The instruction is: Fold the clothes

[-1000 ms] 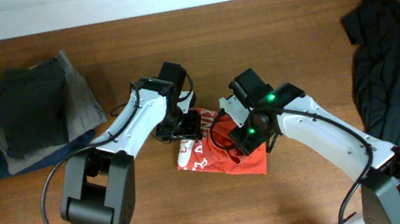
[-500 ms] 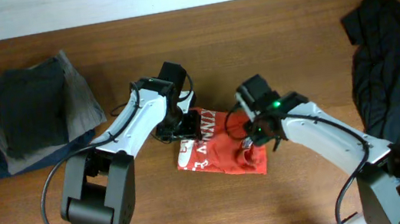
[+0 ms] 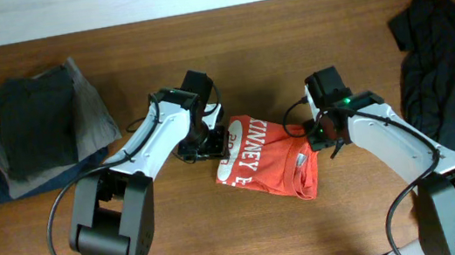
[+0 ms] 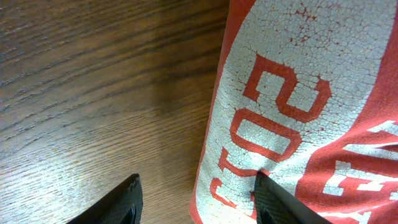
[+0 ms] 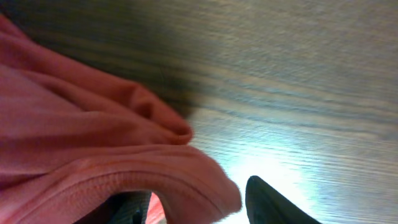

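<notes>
While the stack of folded clothes (image 3: 34, 126) at the left end of the table (image 3: 286, 40) lies just as it did a second ago, the middle of the scene has changed. The left gripper (image 4: 196, 180) has not moved: it sits low at the left edge of the red T-shirt (image 3: 267, 159), jaws apart. One finger is over bare wood and the other over the cracked white print, and they clamp nothing.

The T-shirt itself has shifted a little. Earlier it was already about as large and flat, between the two grippers. Now it lies slightly further to the right, about as flat and wide as before, and a row of its white block letters can be read from above. Its left edge is beside the left gripper, and its right side ends in soft folds.

The right gripper (image 5: 193, 202) has travelled rightward with it, from above the shirt to its right edge. Its jaws stand apart, with a rolled fold of red cloth between them; I cannot tell whether they touch it.

At the far right, the black garment (image 3: 447, 90) is heaped where it was.
</notes>
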You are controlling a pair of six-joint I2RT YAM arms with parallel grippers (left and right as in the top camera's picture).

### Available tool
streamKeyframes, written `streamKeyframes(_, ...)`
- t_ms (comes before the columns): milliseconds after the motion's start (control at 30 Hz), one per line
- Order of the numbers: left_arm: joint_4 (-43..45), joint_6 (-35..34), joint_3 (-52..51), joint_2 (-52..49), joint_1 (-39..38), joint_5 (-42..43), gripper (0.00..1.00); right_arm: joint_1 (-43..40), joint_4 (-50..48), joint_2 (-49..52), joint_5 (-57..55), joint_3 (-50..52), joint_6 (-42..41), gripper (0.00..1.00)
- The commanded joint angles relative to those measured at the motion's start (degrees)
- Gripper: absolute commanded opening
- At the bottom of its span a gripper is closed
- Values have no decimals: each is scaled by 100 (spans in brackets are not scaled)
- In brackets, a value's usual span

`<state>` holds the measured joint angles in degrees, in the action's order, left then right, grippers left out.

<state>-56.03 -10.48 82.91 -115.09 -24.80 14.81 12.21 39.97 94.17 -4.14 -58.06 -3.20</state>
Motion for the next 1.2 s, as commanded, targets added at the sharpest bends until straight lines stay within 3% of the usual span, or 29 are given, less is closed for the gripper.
streamKeyframes(0, 7, 74, -37, -107, -20, 46, 57, 24, 264, -170, 511, -55, -50, 56)
streamKeyframes(333, 127, 74, -37, -107, -20, 48, 57, 26, 1491, -1381, 1646, -450, -48, 56)
streamKeyframes(467, 179, 74, -37, -107, -20, 50, 57, 59, 1882, -1360, 1792, -374, -44, 59)
streamKeyframes(867, 203, 72, -37, -107, -20, 68, 57, 879, 896, -533, 2197, 588, -39, 59)
streamKeyframes(900, 203, 72, -37, -107, -20, 68, 57, 883, 804, -442, 2190, 643, -52, 57)
streamKeyframes(967, 203, 72, -37, -107, -24, 68, 58, 883, 693, -269, 2190, 723, -52, 46)
streamKeyframes(1000, 203, 72, -37, -107, -26, 66, 57, 883, 717, -120, 2194, 743, -52, 29)
streamKeyframes(1033, 201, 72, -37, -107, -26, 68, 58, 883, 776, -70, 2190, 743, -50, 21)
streamKeyframes(1100, 199, 72, -37, -107, -26, 68, 57, 881, 990, -20, 2033, 743, -98, 14)
streamKeyframes(1167, 197, 72, -37, -107, -24, 68, 58, 863, 1281, -20, 1360, 743, -667, 15)
